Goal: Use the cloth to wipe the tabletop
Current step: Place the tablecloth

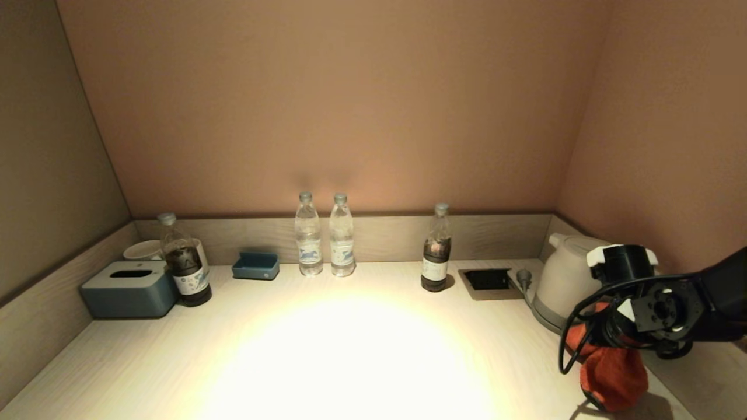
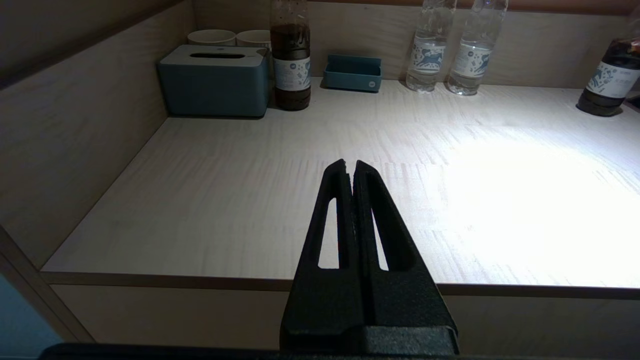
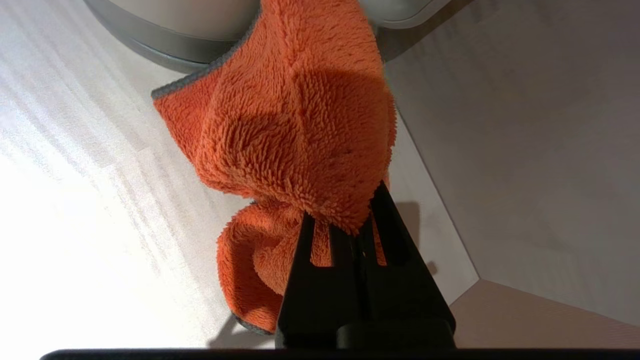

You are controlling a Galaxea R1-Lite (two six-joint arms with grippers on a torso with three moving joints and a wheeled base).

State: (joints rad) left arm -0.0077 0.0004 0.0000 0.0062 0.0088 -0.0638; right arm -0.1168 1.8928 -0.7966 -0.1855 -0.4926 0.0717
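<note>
The orange cloth [image 1: 613, 373] hangs bunched from my right gripper [image 3: 342, 212] at the near right corner of the pale wooden tabletop [image 1: 350, 350], just in front of the white kettle [image 1: 566, 280]. The gripper is shut on the cloth [image 3: 295, 125], whose lower folds hang just above the tabletop [image 3: 75, 225]. In the head view the fingers are hidden behind the wrist and cloth. My left gripper [image 2: 350, 165] is shut and empty, held over the near left edge of the tabletop [image 2: 225, 200]; it does not show in the head view.
Along the back wall stand a blue tissue box [image 1: 129, 289], cups [image 1: 143, 249], a dark bottle [image 1: 185, 262], a small blue tray [image 1: 255, 265], two water bottles [image 1: 324, 236], another dark bottle [image 1: 436, 251] and a recessed socket box [image 1: 489, 281]. Walls close in on both sides.
</note>
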